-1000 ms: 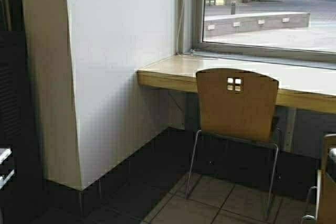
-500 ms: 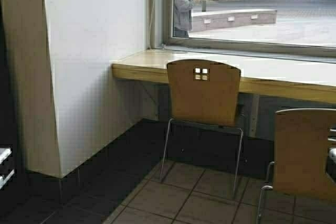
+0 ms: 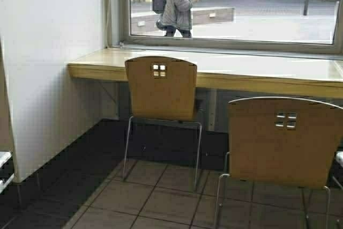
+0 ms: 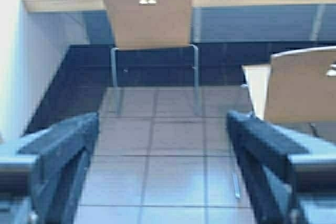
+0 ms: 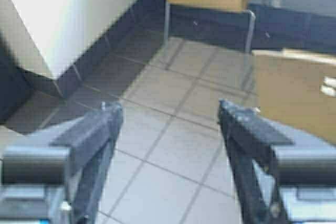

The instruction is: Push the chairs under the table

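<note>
A tan plywood chair (image 3: 162,88) stands against the long pale-wood table (image 3: 257,71) under the window, its seat partly beneath the top. A second tan chair (image 3: 284,140) stands nearer me at the right, away from the table. Both show in the left wrist view, the far chair (image 4: 148,14) and the near chair (image 4: 302,85). My left gripper (image 4: 163,145) is open and empty over the tiled floor. My right gripper (image 5: 170,129) is open and empty, with the near chair (image 5: 294,90) beside it. Only the tips of my right gripper show in the high view.
A white wall block (image 3: 43,68) stands at the left, with dark floor tiles at its foot. A person with a backpack (image 3: 174,4) stands outside the window. Tan floor tiles (image 3: 161,202) lie between me and the chairs.
The robot has moved: the whole scene has shifted left in the high view. The second chair has come fully into view at the right, and the person outside now shows in the window.
</note>
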Robot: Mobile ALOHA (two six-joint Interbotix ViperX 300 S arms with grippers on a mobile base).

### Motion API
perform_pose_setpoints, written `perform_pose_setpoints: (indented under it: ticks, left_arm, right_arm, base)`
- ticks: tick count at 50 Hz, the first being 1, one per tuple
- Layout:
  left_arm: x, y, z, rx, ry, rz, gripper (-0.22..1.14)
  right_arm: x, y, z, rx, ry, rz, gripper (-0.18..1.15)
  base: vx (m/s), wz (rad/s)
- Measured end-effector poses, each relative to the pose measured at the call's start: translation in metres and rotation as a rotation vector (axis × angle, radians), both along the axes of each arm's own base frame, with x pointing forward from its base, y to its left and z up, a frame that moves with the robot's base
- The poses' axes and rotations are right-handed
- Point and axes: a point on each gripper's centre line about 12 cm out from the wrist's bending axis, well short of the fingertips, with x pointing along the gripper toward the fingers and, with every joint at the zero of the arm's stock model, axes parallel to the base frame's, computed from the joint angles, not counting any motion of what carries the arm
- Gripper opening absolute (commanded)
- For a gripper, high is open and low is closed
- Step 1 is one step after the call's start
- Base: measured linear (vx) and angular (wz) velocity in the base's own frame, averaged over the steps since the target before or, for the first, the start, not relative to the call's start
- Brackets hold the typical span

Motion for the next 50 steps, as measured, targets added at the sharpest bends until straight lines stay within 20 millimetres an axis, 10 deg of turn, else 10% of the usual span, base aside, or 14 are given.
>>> perform_pose_setpoints:
  ticks: [50]
  left_arm:
    - [0.007, -0.002, -0.009, -0.078, 0.072, 0.015, 1.02]
  right_arm:
    - [0.015, 0.005, -0.029, -0.037, 0.128, -0.001, 0.91]
  base:
    - [0.01, -0.25]
